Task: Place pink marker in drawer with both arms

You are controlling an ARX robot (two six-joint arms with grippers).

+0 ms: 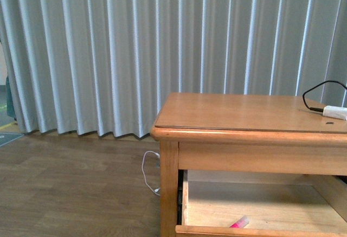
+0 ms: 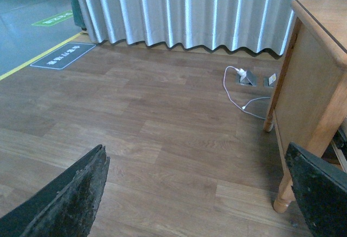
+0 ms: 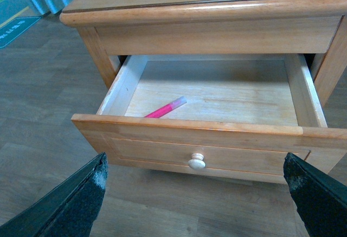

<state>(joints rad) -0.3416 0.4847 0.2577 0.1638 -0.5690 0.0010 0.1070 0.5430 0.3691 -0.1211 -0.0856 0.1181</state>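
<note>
The pink marker (image 3: 165, 108) lies on the pale floor inside the open drawer (image 3: 206, 134), near its front left; it also shows in the front view (image 1: 239, 223). The drawer (image 1: 260, 230) is pulled out from the wooden table (image 1: 244, 115). Its round pale knob (image 3: 197, 162) faces my right gripper (image 3: 198, 199), which is open and empty, in front of the drawer and apart from the knob. My left gripper (image 2: 198, 199) is open and empty over the floor, left of the table's leg (image 2: 287, 188).
A white plug with a black cable (image 1: 332, 110) lies on the table top at the right. A white cable (image 2: 238, 93) and floor sockets (image 2: 249, 78) lie near the curtain (image 1: 135, 52). Wood floor (image 2: 135, 117) stretches left of the table.
</note>
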